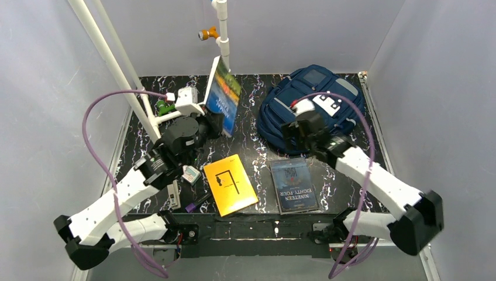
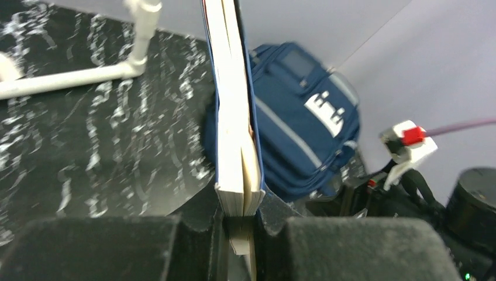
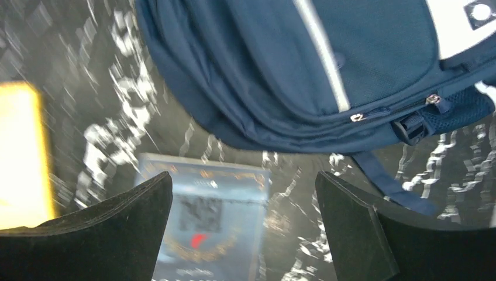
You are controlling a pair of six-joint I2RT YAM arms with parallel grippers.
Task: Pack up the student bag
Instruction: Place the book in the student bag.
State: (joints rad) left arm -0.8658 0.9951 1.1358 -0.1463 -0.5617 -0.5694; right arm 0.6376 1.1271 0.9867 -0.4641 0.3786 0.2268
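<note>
Black marbled desk. Navy student bag lies flat at the far right corner, white patch up. Blue-covered book stands on end near the far edge, left of the bag; left gripper clamped on its lower edge. "Nineteen Eighty-Four" paperback flat at the near edge, yellow book just left. Over the bag's near rim and the paperback, right gripper, jaws wide apart, empty.

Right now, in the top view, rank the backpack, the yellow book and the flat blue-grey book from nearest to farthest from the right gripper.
From the right gripper:
1. The backpack, just behind it, overlapping it in this view.
2. The blue-grey book, just in front, lying flat.
3. The yellow book, farther off to the left.
</note>
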